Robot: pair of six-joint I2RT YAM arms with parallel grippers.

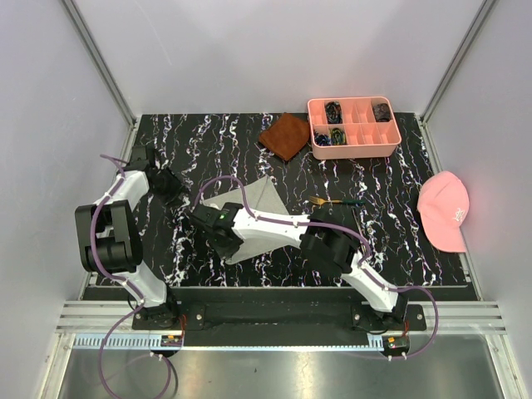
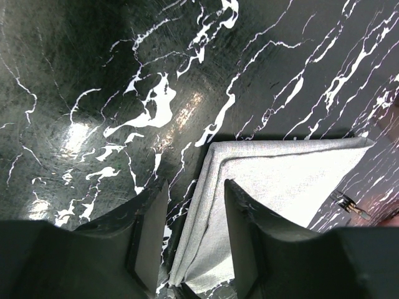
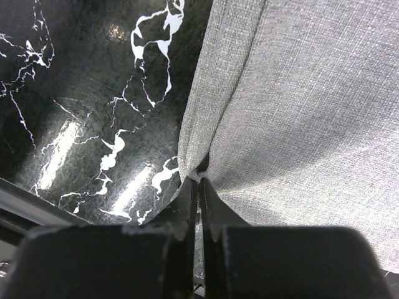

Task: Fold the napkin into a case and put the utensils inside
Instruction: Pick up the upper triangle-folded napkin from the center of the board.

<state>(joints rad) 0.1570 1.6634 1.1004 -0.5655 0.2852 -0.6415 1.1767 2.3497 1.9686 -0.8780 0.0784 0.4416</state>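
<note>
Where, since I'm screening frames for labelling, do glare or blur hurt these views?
Left wrist: lamp glare whitens patches of the marble table. Right wrist: similar glare streaks at left, yet the napkin weave is sharp. Top external: evenly lit, sharp, no strong glare.

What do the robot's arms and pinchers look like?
The left arm and right arm are white with chunky black joints, and purple cables loop along them. A tiny green light glows on the right wrist. The left gripper and right gripper each have two black fingers.
</note>
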